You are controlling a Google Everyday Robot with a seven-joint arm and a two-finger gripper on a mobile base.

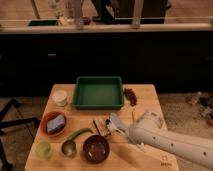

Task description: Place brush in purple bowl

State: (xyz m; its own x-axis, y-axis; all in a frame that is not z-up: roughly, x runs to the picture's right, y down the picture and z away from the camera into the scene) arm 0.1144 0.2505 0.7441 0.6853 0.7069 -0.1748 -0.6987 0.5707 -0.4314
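The purple bowl stands at the front of the wooden table, round, glossy and dark inside. My white arm reaches in from the lower right. Its gripper is low over the table, just up and right of the bowl, among slim utensils. The brush lies where the gripper and arm are and is mostly hidden by them. I cannot tell it apart from the dark slim pieces left of the gripper. The bowl looks empty.
A green tray stands at the back middle. A white cup and an orange bowl with a grey-blue block are on the left. A green-handled spoon and a small green cup lie front left. A dark red object lies right of the tray.
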